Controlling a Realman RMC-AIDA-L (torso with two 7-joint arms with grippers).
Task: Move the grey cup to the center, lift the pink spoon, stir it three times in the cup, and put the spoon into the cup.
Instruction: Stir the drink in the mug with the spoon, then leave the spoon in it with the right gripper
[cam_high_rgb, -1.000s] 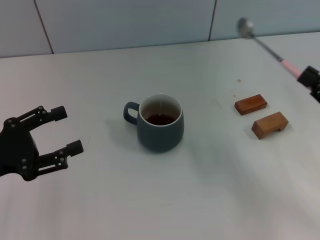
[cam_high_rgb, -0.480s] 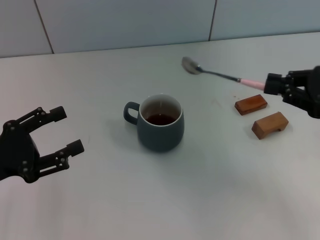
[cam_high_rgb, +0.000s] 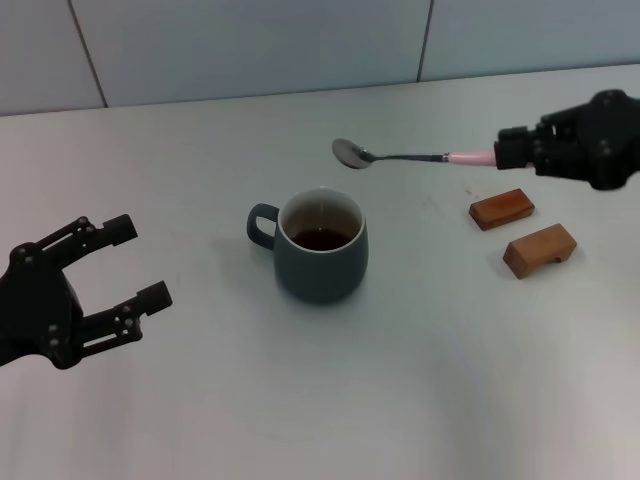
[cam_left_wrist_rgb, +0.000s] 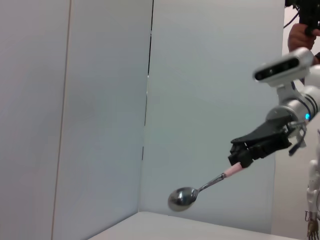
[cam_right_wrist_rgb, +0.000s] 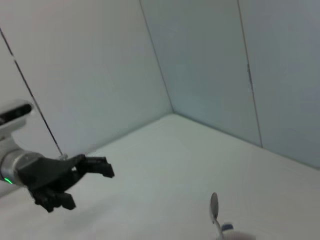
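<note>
the head view looks forward and down from above the desk (cam_high_rgb: 300, 400), taking in its whole working width up to the panelled wall (cam_high_rgb: 250, 45) at the back. the left wrist view sits low and to the left, facing sideways across the scene, mostly at wall panels, with only a strip of desk. the right wrist view faces the opposite way across the desk from higher up. all three share the pink spoon (cam_high_rgb: 400, 156) held in the air; the right wrist view also catches the left gripper (cam_right_wrist_rgb: 95, 170) far off, which the head view shows near its lower left.
</note>
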